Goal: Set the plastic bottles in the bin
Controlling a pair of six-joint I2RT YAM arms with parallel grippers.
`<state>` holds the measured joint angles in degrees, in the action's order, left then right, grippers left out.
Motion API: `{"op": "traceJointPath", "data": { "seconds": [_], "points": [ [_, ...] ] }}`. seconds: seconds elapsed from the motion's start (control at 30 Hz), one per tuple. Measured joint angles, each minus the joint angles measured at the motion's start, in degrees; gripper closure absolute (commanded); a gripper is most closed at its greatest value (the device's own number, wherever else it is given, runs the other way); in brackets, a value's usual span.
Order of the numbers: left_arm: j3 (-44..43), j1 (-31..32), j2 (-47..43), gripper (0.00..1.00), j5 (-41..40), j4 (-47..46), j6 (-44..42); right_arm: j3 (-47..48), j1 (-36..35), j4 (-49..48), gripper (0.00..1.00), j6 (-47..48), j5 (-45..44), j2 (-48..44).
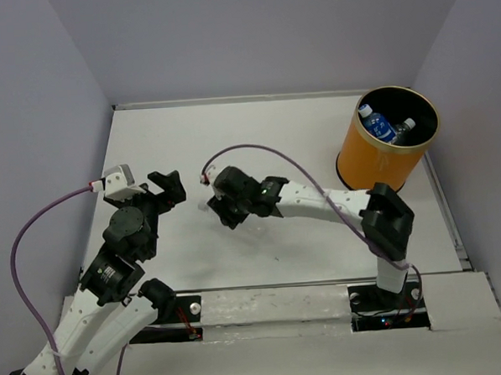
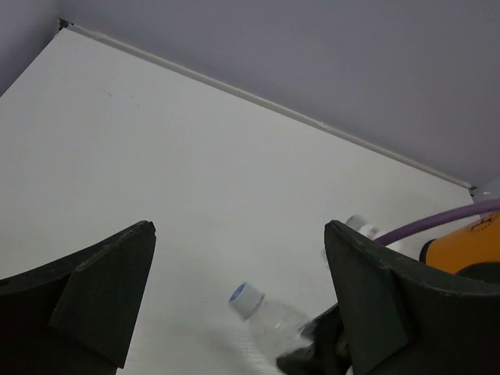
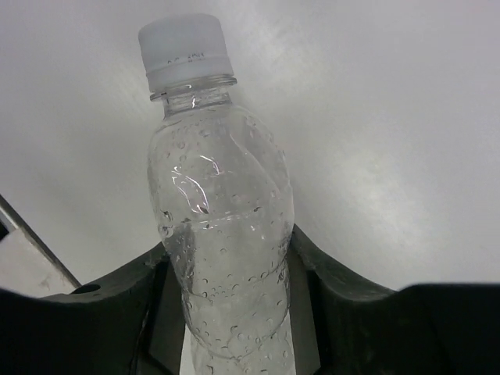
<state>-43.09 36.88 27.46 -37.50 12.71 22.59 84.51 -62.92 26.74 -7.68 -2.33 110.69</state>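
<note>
My right gripper (image 1: 220,207) is shut on a clear crinkled plastic bottle (image 3: 223,234) with a white cap (image 3: 186,48), gripping its body low over the white table, mid-table. The left wrist view shows this bottle (image 2: 275,324) sticking out of the right gripper's dark fingers (image 2: 324,344). My left gripper (image 1: 168,188) is open and empty, to the left of the held bottle, with a wide gap between its jaws. The orange bin (image 1: 382,162) stands at the far right. Inside it lie a blue-labelled bottle (image 1: 377,124) and a clear bottle (image 1: 404,129).
Grey walls close the table at the back and both sides. A purple cable (image 1: 296,170) arches over the right arm, another (image 1: 22,237) loops by the left arm. The bin's orange side (image 2: 469,246) shows at the right edge of the left wrist view.
</note>
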Motion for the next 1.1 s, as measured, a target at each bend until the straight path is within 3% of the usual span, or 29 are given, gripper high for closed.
{"op": "traceJointPath", "data": {
  "seconds": [0.07, 0.17, 0.3, 0.47, 0.57, 0.77, 0.93, 1.1],
  "points": [
    [0.00, -0.26, 0.02, 0.01, 1.14, -0.07, -0.02, 0.79, 3.04, -0.17, 0.72, 0.22, -3.67, -5.11],
    [0.00, -0.31, -0.15, 0.01, 2.36, -0.11, -0.17, 1.51, 12.94, -3.08, 0.72, 0.57, -8.79, -16.26],
    [0.02, -0.42, -1.18, 0.01, 3.54, -0.33, -0.48, 1.57, 32.68, -13.44, 0.72, 1.86, -18.78, -31.82],
    [0.02, -0.70, -2.23, 0.01, 4.98, -0.96, -0.98, -0.76, 48.83, -24.65, 0.72, 2.75, -27.74, -41.83],
    [0.02, -0.94, -2.27, 0.01, 5.92, -0.96, -1.16, -3.87, 56.00, -29.11, 0.72, 2.75, -29.53, -42.62],
    [0.24, -1.01, -3.26, 0.01, 7.41, -1.36, -1.53, -10.03, 65.37, -34.36, 0.68, 5.25, -29.81, -33.73],
    [0.39, -1.01, -4.13, 0.01, 8.28, -1.62, -1.66, -17.35, 68.22, -39.32, 0.68, 11.15, -23.93, -30.38],
    [0.39, -1.01, -4.46, 0.01, 9.03, -2.21, -1.75, -17.33, 68.52, -45.70, 0.68, 14.10, -19.87, -29.18]
  ]
}}
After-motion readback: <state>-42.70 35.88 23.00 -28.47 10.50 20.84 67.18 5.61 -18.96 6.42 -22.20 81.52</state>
